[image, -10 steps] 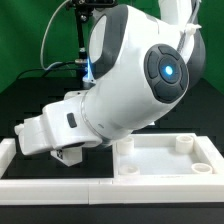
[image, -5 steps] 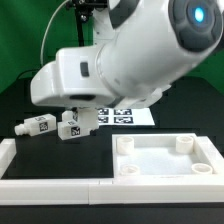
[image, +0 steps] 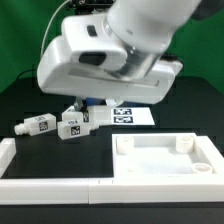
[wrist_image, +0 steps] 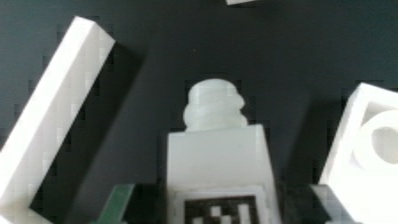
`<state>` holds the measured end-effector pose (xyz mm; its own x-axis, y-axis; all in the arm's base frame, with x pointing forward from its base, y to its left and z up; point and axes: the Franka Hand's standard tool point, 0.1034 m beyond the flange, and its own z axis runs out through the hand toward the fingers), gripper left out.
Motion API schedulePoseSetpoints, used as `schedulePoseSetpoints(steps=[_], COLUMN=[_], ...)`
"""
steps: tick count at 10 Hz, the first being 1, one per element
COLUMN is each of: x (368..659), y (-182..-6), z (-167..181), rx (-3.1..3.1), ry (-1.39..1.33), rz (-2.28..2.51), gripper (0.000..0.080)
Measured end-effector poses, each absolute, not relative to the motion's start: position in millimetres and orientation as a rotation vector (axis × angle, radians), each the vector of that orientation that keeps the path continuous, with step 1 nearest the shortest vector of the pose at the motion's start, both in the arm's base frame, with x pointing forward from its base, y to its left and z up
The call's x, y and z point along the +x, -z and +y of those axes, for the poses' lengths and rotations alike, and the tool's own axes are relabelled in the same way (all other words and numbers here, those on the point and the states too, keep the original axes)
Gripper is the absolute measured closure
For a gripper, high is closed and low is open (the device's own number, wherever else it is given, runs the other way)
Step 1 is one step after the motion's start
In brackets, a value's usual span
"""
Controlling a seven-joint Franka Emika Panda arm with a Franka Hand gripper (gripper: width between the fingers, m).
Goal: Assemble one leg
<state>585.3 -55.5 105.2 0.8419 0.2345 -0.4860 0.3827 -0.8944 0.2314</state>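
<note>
The leg (wrist_image: 217, 150), blocky white plastic with a rounded, stepped tip and a black-and-white square tag (wrist_image: 222, 210), sits between the dark fingers (wrist_image: 121, 205) of the hand (wrist_image: 217, 200). They grip it. The white tabletop (image: 165, 158) lies near it on the black surface (image: 30, 100), with a green backdrop (image: 15, 40) behind.

The stubby white plastic leg (wrist_image: 217, 150) looks smooth and matt, like the flat white plastic tabletop (image: 160, 162); the black surface (image: 190, 117) is dull.
</note>
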Motion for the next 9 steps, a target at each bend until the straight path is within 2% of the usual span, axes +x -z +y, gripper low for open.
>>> schedulePoseSetpoints(steps=[1, 2, 5, 6, 9], x=[591, 589, 621, 630, 643], y=[-106.5, -114.0, -153.3, -159.2, -157.4], z=[-51, -29, 22, 27, 27], rx=[2.737, 2.805, 2.964, 2.985, 2.999], ry=[0.53, 0.448, 0.179, 0.107, -0.22], rz=[0.476, 0.373, 0.238, 0.208, 0.227], gripper=[0.0518, 0.0518, 0.0518, 0.0518, 0.0518])
